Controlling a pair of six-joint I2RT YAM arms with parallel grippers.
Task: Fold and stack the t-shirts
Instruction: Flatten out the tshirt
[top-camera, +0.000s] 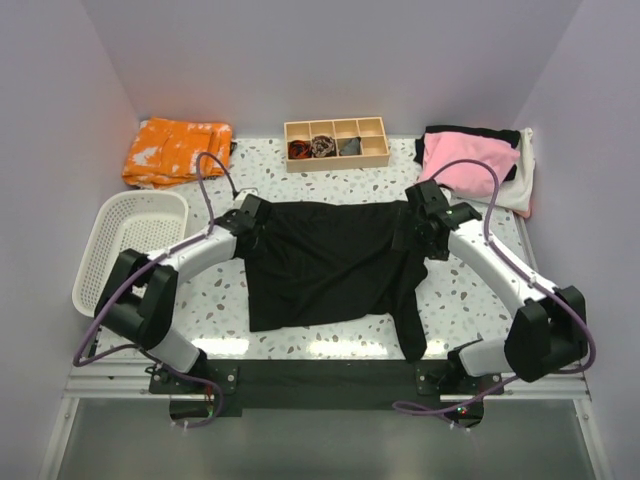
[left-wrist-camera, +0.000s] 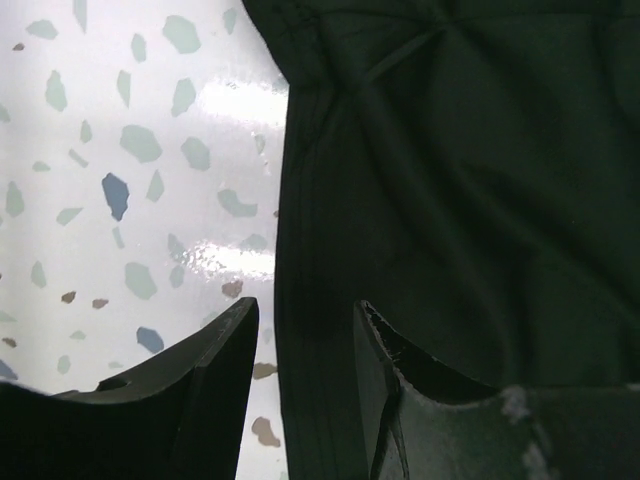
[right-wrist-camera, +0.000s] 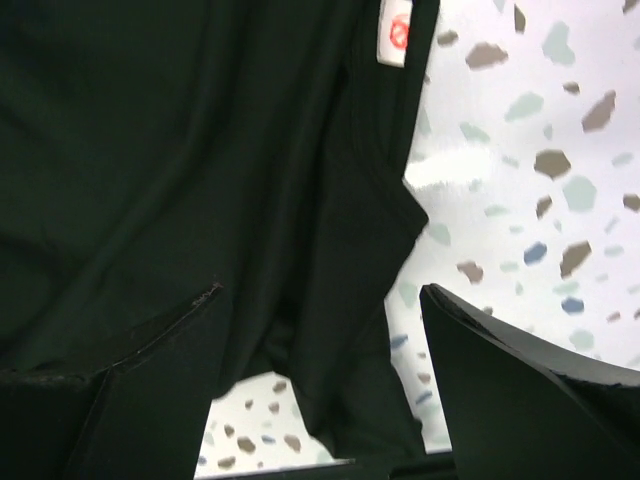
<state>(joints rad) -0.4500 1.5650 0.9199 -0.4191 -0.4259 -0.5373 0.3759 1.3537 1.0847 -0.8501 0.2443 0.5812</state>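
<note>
A large black t-shirt (top-camera: 325, 262) lies spread on the speckled table between both arms, one sleeve trailing toward the near edge. My left gripper (top-camera: 254, 222) sits at the shirt's far left corner. In the left wrist view its jaws (left-wrist-camera: 305, 305) stand apart, with the shirt's stitched edge (left-wrist-camera: 310, 250) lying flat between them. My right gripper (top-camera: 418, 228) is at the far right corner. Its jaws (right-wrist-camera: 322, 290) are wide open over loose black cloth (right-wrist-camera: 150, 150), close to a small white label (right-wrist-camera: 397, 32). More t-shirts, pink, black and white, are piled at the back right (top-camera: 470, 160).
An orange patterned cloth (top-camera: 175, 148) lies at the back left. A white plastic basket (top-camera: 135, 245) stands at the left edge. A wooden divided tray (top-camera: 336, 143) with small rolled fabric pieces sits at the back centre. Walls enclose three sides.
</note>
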